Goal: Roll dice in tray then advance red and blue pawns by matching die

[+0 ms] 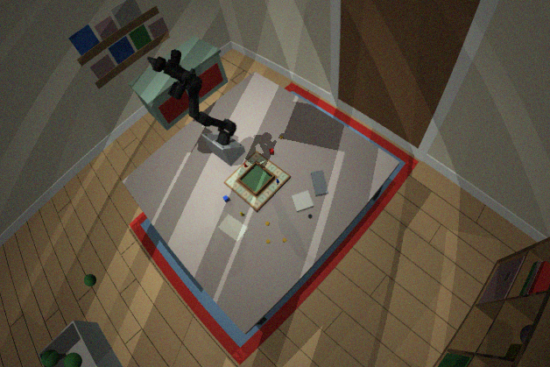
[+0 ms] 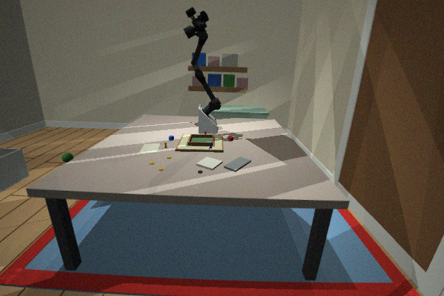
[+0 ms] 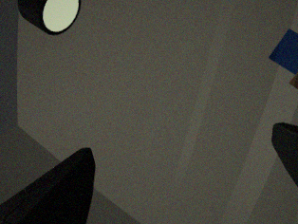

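Grey walls, patched with slanting light, stand behind the table [image 1: 178, 202] [image 2: 186, 191], and a pair of wall shelves [image 1: 118, 36] [image 2: 218, 69] hangs beyond the arm [image 1: 193, 97] [image 2: 205, 86]. What matters is direction: the fingers [image 1: 153, 62] [image 2: 190, 12] are high up and aimed at that wall, with both dice low down on the opposite side of the arm's base [image 1: 232, 155] [image 2: 207, 125]. They stand wide apart with nothing between them.

The red die [image 1: 271, 151] [image 2: 230, 138] rests on the table off the board's edge, to the robot's left; the blue die [image 1: 226, 198] [image 2: 171, 138] rests off the other side, to its right. Between them is the tray [image 1: 243, 183] [image 2: 201, 145], set in the middle of the board [image 1: 232, 182] [image 2: 182, 147]. Neither of the 2 dice is in it, so I judge the task to be at step 1.

Each die is a cube with no long axis, so squaring the fingers to 2 opposite faces should be enough. Which of the 2 is nearer the fingers, I can't really tell. Either way, the arm would need to fold back over its base and come down, keeping wide of the red pawn [image 1: 245, 165] [image 2: 205, 133] and blue pawn [image 1: 277, 180] [image 2: 211, 145].
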Motion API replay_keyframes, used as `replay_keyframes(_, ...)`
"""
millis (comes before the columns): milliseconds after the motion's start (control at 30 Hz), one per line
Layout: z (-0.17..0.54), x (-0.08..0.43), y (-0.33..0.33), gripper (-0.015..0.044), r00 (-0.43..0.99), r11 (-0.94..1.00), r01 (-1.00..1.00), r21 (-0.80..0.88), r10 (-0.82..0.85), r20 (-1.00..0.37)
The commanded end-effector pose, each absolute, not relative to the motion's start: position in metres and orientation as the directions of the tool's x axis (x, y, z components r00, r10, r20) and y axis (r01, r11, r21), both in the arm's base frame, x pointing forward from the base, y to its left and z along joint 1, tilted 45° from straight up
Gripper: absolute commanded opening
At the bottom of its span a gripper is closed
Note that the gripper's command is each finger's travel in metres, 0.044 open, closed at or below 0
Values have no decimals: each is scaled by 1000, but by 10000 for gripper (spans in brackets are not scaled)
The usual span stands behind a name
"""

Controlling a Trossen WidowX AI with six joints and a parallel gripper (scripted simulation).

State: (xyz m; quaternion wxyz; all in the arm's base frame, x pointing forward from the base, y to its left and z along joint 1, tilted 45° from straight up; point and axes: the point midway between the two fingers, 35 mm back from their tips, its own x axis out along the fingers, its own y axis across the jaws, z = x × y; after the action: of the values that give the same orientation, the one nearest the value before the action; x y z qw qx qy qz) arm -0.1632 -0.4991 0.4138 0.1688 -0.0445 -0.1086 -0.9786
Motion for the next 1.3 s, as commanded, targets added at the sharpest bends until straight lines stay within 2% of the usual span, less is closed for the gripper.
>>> replay_keyframes(0,416,-164,-498,374,-939,-919,339,200,-319,127)
replay_keyframes(133,456,-183,-463,275,-945,-914,312,259,-270,185)
replay_keyframes(367,519,-207,-394,275,-944,-898,262,352,-164,285)
replay_keyframes(733,605,-219,-241,275,-893,-849,156,506,98,439)
replay_keyframes(967,637,-203,-139,275,-819,-790,90,606,287,497)
replay_keyframes(1067,650,-188,-107,275,-782,-804,74,590,320,535)
replay_keyframes(1267,657,-153,-16,275,-673,-728,16,685,499,546)
